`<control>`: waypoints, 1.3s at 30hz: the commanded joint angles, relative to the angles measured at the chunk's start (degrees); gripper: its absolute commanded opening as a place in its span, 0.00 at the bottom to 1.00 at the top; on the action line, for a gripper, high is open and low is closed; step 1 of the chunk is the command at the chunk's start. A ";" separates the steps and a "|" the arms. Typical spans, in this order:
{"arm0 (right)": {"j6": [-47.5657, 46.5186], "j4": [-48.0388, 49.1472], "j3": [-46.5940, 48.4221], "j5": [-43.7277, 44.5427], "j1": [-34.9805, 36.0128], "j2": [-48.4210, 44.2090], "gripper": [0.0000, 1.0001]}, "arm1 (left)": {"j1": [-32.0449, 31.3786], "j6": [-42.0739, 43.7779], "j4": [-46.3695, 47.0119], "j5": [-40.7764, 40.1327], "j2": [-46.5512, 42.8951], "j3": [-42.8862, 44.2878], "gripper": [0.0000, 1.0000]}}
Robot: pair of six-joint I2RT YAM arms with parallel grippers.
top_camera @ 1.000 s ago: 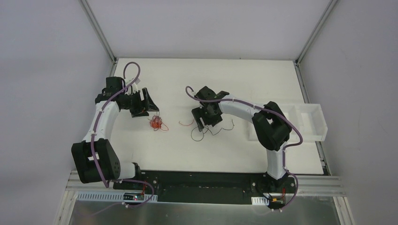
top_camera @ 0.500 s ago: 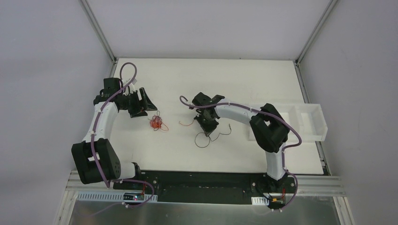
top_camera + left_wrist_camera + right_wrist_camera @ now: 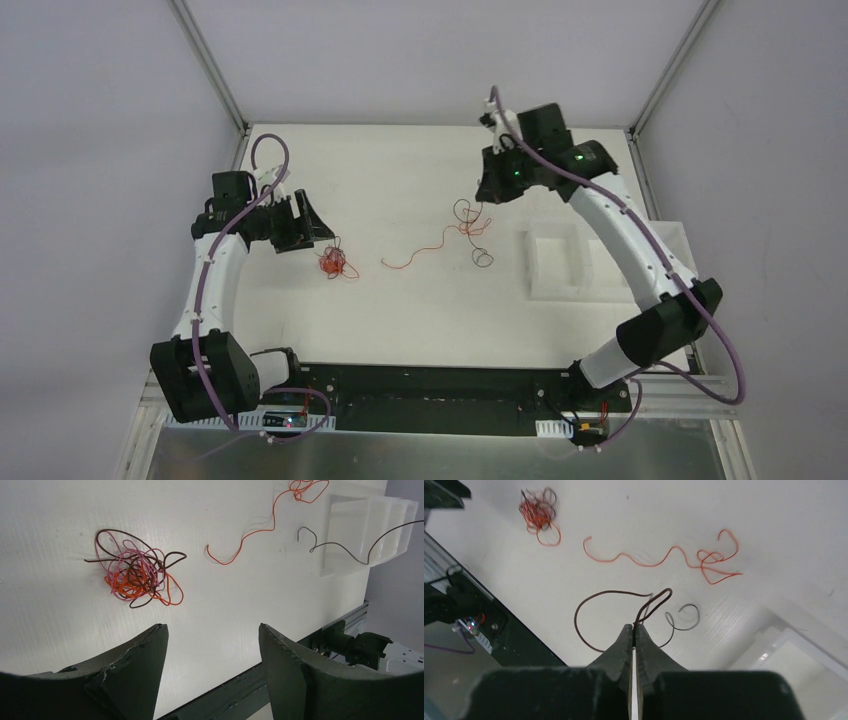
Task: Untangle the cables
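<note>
Listing, largest first: white table, carrying every item below.

Clear divided bin sits at the table's right side.

Right gripper is high over the back middle of the table, fingers pressed together on a black cable. It dangles in loops (whether its lower end touches the surface cannot be told).

Left gripper is at the table's left, jaws spread with nothing between them.

Orange cable, one wavy strand, lies flat at centre.

Wad of cables, orange, pink and dark strands, lies left of centre, near the left gripper and apart from the orange cable.
</note>
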 commanded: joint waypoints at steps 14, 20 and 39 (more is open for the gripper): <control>3.63 -12.77 31.39 5.83 -25.46 -7.53 0.00 | 0.40 2.43 -3.15 3.02 -3.12 4.03 0.68; 4.60 -16.69 35.91 6.38 -39.43 -5.67 0.00 | 0.42 3.23 -3.19 3.11 -2.76 3.98 0.67; -6.43 -19.51 30.32 -3.50 -67.64 -4.63 0.00 | 0.36 4.67 -3.15 4.07 -0.38 4.55 0.66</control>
